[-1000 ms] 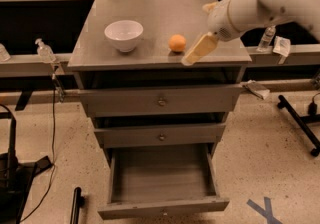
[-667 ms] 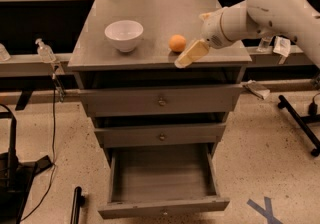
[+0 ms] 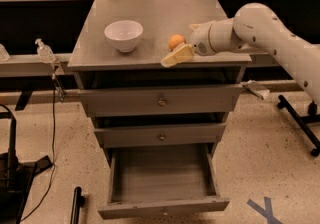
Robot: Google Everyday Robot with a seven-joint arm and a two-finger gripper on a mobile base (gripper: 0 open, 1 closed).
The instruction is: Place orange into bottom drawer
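The orange (image 3: 175, 41) sits on the grey cabinet top (image 3: 150, 13), right of the middle near the front edge. My gripper (image 3: 176, 51) has come in from the right and is down at the orange. It is open: one cream finger (image 3: 177, 56) lies just in front of the orange, and the other is mostly hidden behind it. The bottom drawer (image 3: 162, 207) is pulled out below, and its grey tray is empty.
A white bowl (image 3: 123, 34) stands on the cabinet top, left of the orange. The two upper drawers (image 3: 161, 101) are partly open. A spray bottle (image 3: 44, 50) sits on the rail at left. A black stand leg (image 3: 300, 123) is on the floor at right.
My gripper has moved left and a little down along the cabinet top, from right of the orange to right at it. The orange and the bowl have not moved.
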